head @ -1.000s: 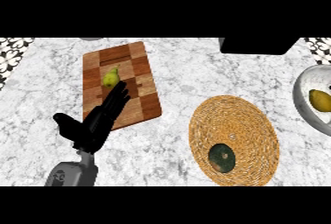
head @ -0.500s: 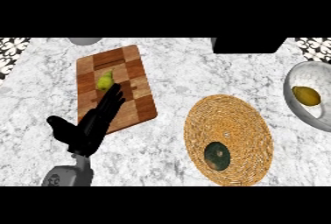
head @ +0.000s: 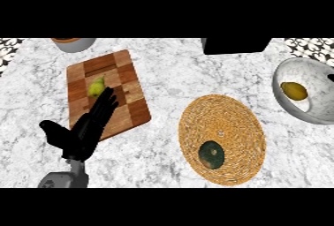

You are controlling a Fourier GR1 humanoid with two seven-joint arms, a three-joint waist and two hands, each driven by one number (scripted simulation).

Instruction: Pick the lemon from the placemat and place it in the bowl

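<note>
- Left hand (head: 81,136) – main hand in view, low at the left, grey forearm (head: 64,178) coming up from the bottom edge.
- Hand state: fingers (head: 103,105) straight and apart from the thumb (head: 53,130), which sticks out to the hand's left. Nothing clamped.
- Fingers lie over the lower half of the wooden cutting board (head: 108,66); can't tell whether they touch the board or hover above it.
- Yellow-green fruit (head: 96,87) sits on the board just ahead of the fingertips. Contact unclear – the tips look right at its near end.
- Lemon (head: 295,90) is in the white bowl (head: 312,110), far off to the hand's right and a bit ahead of it, at the right edge of the view. It rests on the bowl's inside, left of centre.
- Woven round placemat (head: 225,119) lies to the right of the hand, between hand and bowl, well apart from both.
- Dark green fruit (head: 211,154) with a brownish patch sits on the placemat's near part, roughly level with the wrist.
- Small grey bowl (head: 74,44) with an orange-brown inside – ahead of the hand, past the board's far edge, cut off by the view's top.
- Black box (head: 236,45) ahead and to the right, also cut at the top.
- Everything sits on a grey-white marble counter (head: 169,79).
- Right hand shows only as a black tip at the right edge, over the white bowl.
</note>
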